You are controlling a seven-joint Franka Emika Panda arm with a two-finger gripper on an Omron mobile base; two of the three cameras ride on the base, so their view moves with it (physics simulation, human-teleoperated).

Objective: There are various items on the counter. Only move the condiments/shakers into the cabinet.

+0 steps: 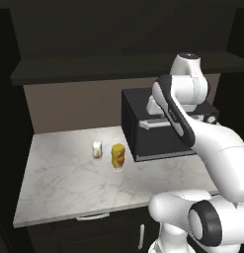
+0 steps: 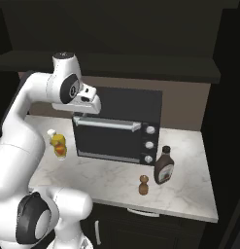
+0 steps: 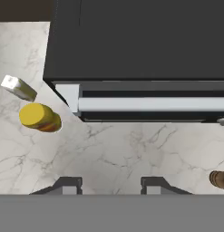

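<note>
Overhead, one dark cabinet with a long shelf spans the wall above one white-grey marbled counter. One black toaster oven with a silver handle stands at the back of the counter, bare stone open in front of it as far as the counter's front edge. One dark brown bottle stands upright just right of the oven; one yellow squeeze bottle stands upright just left of it, long axis vertical, cap up. One wooden pepper shaker stands upright near the front edge, just left of the brown bottle. One white-and-yellow packet sits just beside the yellow bottle. One end effector hangs above the oven front, fingertips moderately apart, holding nothing.
</note>
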